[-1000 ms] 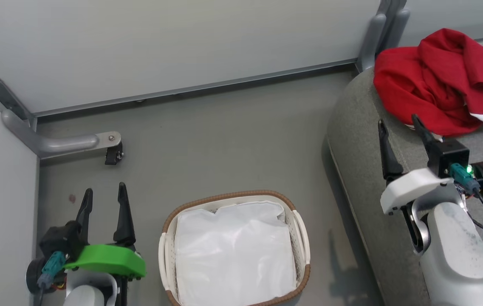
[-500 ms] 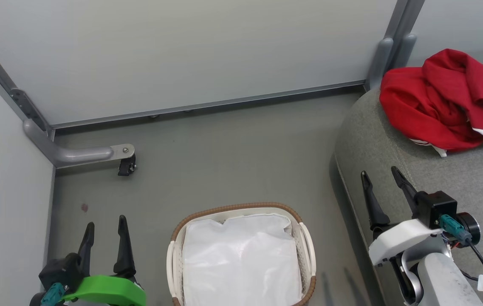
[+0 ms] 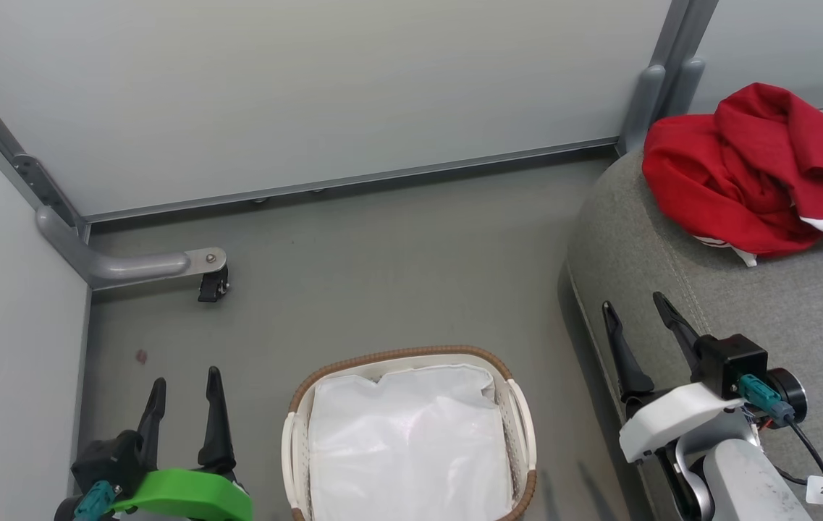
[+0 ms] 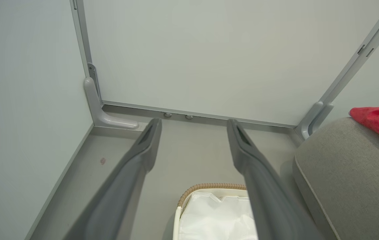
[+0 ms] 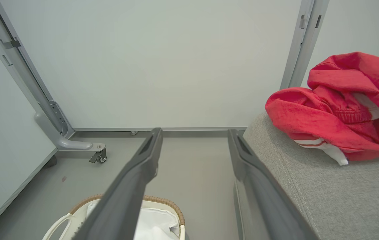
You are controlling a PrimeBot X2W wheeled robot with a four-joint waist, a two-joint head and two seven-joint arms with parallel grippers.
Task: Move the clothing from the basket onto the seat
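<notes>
The red clothing (image 3: 758,174) with white trim lies heaped on the grey seat (image 3: 780,311) at the far right; the right wrist view shows the clothing (image 5: 339,110) on the seat (image 5: 336,196) too. On the floor, the basket (image 3: 404,356) holds its white liner (image 3: 407,441). My left gripper (image 3: 183,380) stands open at the lower left, beside the basket, holding nothing. My right gripper (image 3: 635,307) is open over the seat's rounded left edge, well short of the clothing, with nothing between its fingers.
Pale partition panels (image 3: 310,94) wall the area at back and left. A grey bracket foot with a small castor (image 3: 212,278) juts onto the floor at the back left. Grey floor (image 3: 397,275) lies between basket, wall and seat.
My right gripper has drawn back from the clothing toward the seat's near edge, still open. The head camera has tilted, shifting the whole picture down.
</notes>
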